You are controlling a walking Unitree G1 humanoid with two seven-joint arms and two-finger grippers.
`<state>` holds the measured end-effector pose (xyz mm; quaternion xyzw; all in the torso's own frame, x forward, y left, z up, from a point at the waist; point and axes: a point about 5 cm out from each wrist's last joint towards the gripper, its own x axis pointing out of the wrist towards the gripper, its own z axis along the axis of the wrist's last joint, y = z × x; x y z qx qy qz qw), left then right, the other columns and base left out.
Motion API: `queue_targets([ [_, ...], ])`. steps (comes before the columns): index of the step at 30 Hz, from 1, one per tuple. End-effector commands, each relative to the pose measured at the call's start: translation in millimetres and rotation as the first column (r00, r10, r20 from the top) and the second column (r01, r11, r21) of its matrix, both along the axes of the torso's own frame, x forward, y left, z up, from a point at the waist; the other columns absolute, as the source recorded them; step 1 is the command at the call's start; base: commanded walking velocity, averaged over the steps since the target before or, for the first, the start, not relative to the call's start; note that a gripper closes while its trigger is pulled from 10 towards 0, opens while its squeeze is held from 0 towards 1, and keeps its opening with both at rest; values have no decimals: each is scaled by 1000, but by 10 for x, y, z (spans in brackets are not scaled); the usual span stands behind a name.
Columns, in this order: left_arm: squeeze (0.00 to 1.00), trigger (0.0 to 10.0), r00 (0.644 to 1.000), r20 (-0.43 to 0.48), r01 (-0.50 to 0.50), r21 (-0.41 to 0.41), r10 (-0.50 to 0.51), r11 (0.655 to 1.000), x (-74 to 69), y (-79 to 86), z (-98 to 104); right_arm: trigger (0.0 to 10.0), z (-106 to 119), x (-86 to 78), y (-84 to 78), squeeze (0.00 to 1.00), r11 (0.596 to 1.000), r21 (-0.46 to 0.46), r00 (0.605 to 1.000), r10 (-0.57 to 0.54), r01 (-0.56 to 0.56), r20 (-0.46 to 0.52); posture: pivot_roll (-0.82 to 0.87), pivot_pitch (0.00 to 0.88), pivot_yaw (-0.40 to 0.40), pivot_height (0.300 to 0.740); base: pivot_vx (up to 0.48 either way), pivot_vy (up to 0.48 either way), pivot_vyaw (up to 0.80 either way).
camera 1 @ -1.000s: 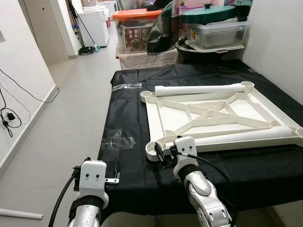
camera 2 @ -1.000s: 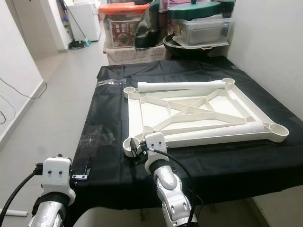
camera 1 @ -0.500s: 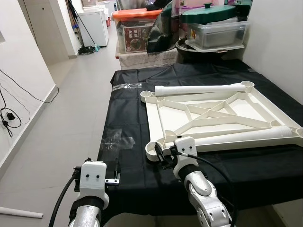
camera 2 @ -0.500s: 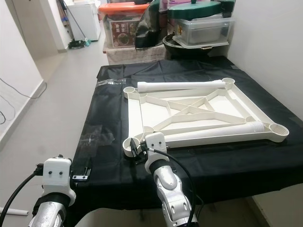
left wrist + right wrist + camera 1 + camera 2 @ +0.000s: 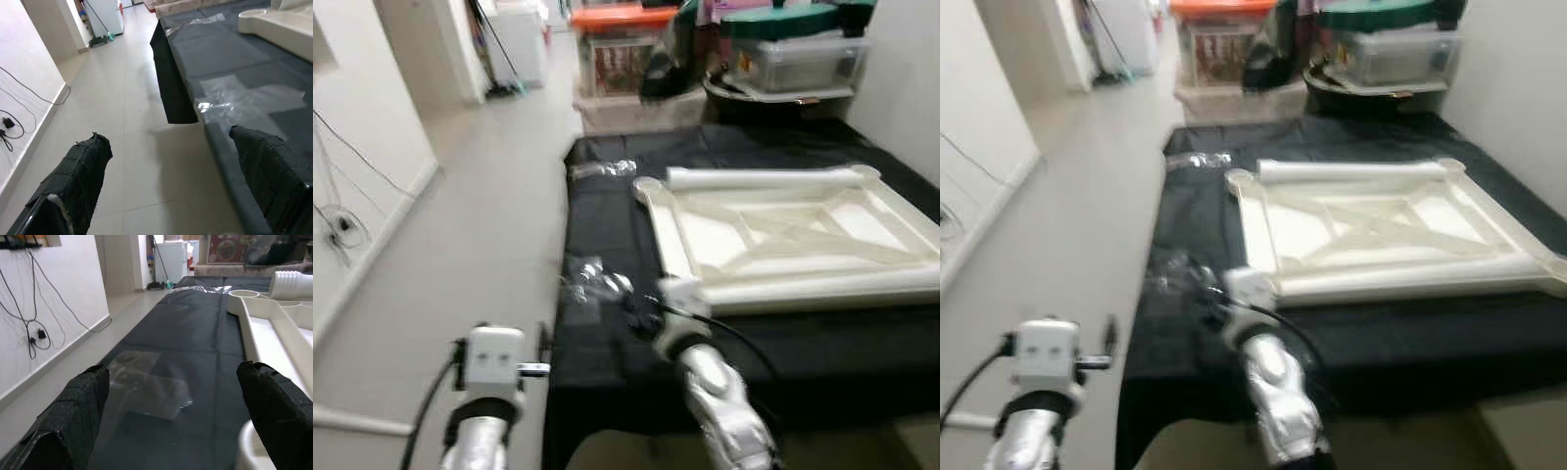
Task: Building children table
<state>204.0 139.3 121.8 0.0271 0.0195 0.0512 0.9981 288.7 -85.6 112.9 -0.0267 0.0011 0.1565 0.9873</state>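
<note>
Both grippers' jaws stand apart, empty; your right gripper [image 5: 171, 421] is nearer the table frame [image 5: 1381, 230], whose closest leg tube [image 5: 1410, 282] runs crosswise just ahead.

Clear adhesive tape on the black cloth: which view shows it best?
The right wrist view: the clear adhesive tape lies sharp and flat on the black cloth, framed by the open right gripper. The left wrist view shows it obliquely at the cloth's edge; both eye views blur it.
</note>
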Motion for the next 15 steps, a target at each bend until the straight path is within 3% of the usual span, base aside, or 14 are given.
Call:
queue_targets([
  [1,0,10000,1000,-16,0,-5,0,1000,-8,-6,-21,10000,13,-13,-28,0,1000,3,1000,-5,5,12,-51,0,35,740,0,480,0],
  [15,0,10000,1000,-12,-11,-7,11,1000,-1,48,-7,10000,26,-8,-33,0,1000,4,1000,-3,3,19,-38,0,24,740,0,480,0],
])
